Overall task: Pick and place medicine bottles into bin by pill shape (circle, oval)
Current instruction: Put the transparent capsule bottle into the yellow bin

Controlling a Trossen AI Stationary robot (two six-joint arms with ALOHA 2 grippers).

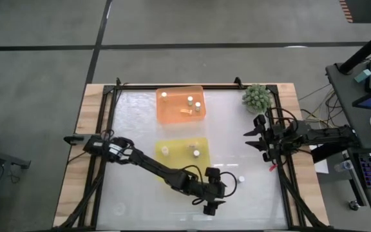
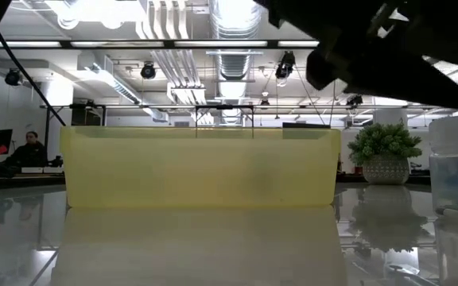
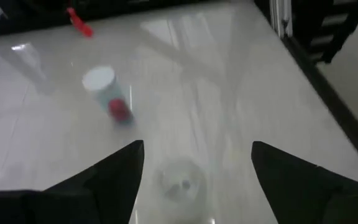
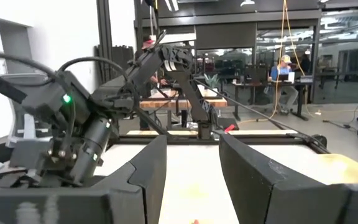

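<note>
High view: left gripper [image 1: 219, 195] lower centre, its fingers wide apart, I judge to fit around a medicine bottle | loose bottle [image 3: 107, 101] stands upright ahead of it, not held | other bottles sorted in orange bin [image 1: 166, 111] and yellow bin [image 1: 179, 147] | right gripper [image 1: 257, 136] waits at right edge, fingers partly apart, empty.

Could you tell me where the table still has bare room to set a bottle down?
Bare: left of the yellow tray; and between the trays and the plant. Crowded: inside the orange tray; and around the left gripper.
</note>
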